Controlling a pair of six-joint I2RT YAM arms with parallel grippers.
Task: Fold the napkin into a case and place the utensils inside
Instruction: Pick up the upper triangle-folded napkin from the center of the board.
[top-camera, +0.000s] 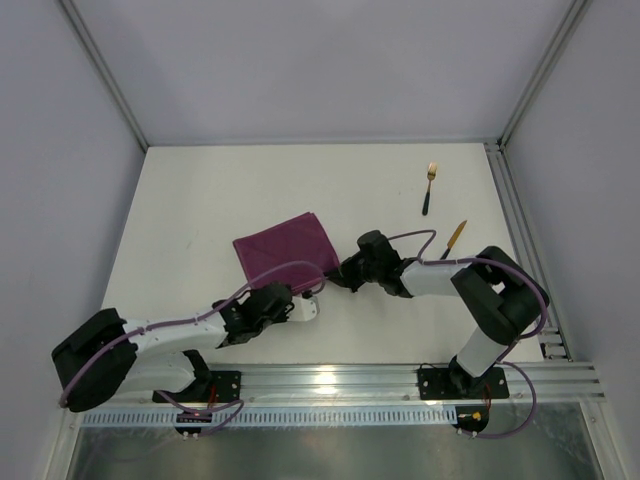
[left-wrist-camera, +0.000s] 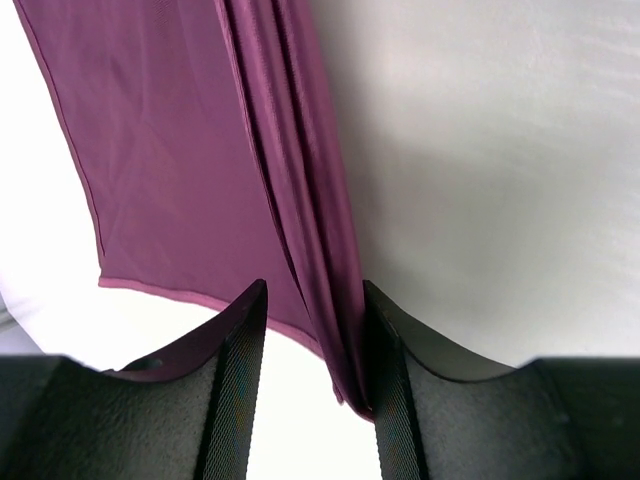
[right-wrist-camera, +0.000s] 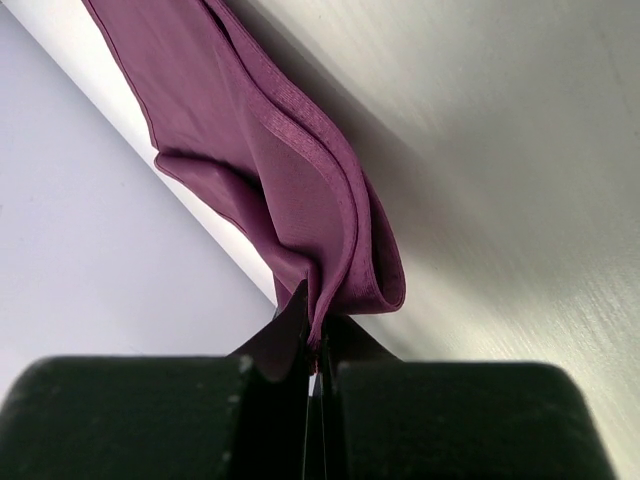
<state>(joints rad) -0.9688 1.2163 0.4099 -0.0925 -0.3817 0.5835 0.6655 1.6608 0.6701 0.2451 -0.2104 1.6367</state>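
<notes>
The left tool (top-camera: 308, 300) sat at the napkin's (top-camera: 283, 250) near edge, close to its near left corner. In the left wrist view the left tool (left-wrist-camera: 312, 300) was partly open, with the napkin (left-wrist-camera: 180, 150) reaching down between the two fingers. The flat part of the cloth and its hem ran up to the left finger (left-wrist-camera: 235, 380). A bunched ridge of folds lay along the inner face of the right finger (left-wrist-camera: 395, 400). The fingers were not pressing the cloth between them.

The napkin itself lay on the white worktop (top-camera: 200, 200) as a folded, slightly skewed square, most of it flat.

At the napkin's near right corner was the right tool (top-camera: 337, 275). The right wrist view showed this tool (right-wrist-camera: 312, 320) pressed together, pinching several layers of the napkin (right-wrist-camera: 290, 180). The cloth curled over in a rounded loop just above the fingertips. From there the layers stretched away up and left across the worktop (right-wrist-camera: 500, 150). Whether the pinched corner was lifted off the surface I could not tell.

Right of the napkin and well apart from it lay the fork (top-camera: 430, 188), beyond the napkin's far edge, tines pointing away from the arms. The knife (top-camera: 455, 238) lay further right, level with the napkin, its gold blade angled up and to the right, close beside the right arm's forearm.
</notes>
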